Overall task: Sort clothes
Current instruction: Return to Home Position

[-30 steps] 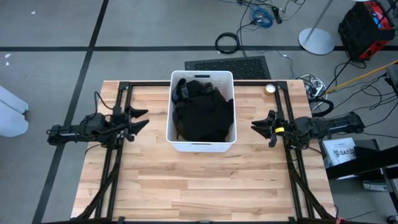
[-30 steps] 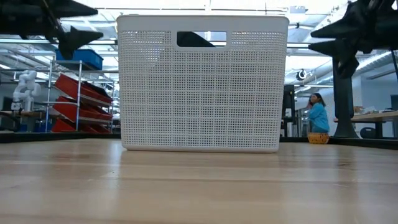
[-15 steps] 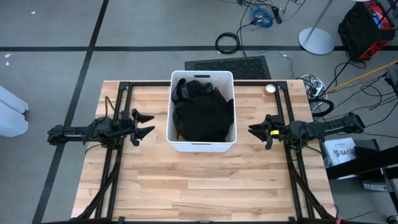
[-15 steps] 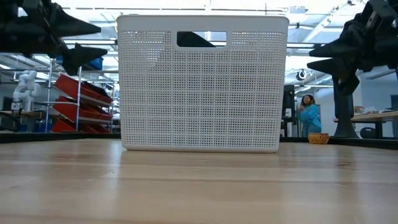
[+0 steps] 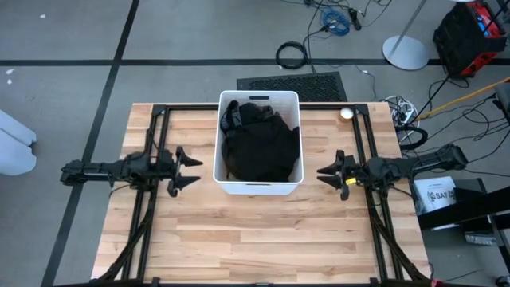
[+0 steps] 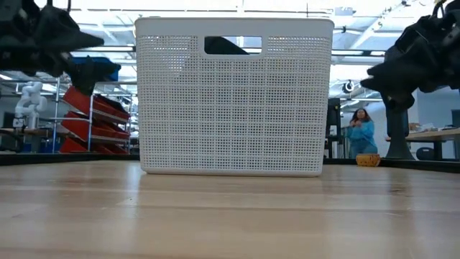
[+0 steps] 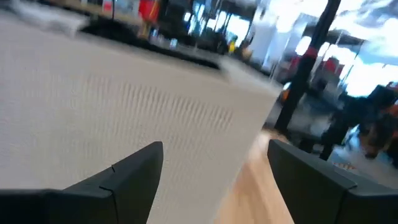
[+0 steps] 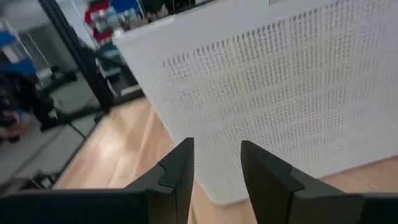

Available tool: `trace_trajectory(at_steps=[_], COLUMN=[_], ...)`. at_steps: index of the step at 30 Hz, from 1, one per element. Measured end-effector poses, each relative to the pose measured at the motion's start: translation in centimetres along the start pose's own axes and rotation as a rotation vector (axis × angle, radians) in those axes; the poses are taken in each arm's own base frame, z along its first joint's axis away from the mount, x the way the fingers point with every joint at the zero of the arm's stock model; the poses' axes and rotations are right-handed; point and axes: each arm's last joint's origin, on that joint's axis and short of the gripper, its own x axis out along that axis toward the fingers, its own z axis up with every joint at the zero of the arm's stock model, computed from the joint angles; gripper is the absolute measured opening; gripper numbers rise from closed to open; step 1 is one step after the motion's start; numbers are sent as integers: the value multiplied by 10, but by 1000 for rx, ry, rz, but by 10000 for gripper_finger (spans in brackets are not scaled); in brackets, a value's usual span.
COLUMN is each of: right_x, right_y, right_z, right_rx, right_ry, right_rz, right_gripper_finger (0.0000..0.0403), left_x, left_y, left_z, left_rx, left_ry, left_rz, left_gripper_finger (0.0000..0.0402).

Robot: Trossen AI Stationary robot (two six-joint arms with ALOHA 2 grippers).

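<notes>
Black clothes point(image 5: 259, 147) heaped inside white laundry bin point(image 5: 260, 188), flanked by left gripper point(image 5: 194, 171) and right gripper point(image 5: 326, 171), the left spread, the right mostly shut, both empty, clear of the fabric.

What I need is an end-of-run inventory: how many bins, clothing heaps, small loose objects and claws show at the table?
white bin: 1
black clothes, one heap inside the bin, pieces not separable: 1
small round object near the far right corner: 1
claws, left claw open and right claw mostly shut, flanking the bin: 2
Total: 5
</notes>
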Motion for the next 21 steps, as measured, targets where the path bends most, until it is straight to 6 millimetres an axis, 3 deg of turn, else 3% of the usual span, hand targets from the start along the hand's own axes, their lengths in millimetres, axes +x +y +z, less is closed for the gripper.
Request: trace_trajectory(at_steps=[21], right_x=[6], right_y=[-1], right_z=[-10], right_rx=[-291], right_ry=[120], right_rz=[2], right_gripper_finger=[118], left_x=[4], left_y=[3], left_z=[-9], left_rx=[160], left_ry=[101], left_rz=[30], left_gripper_finger=[299])
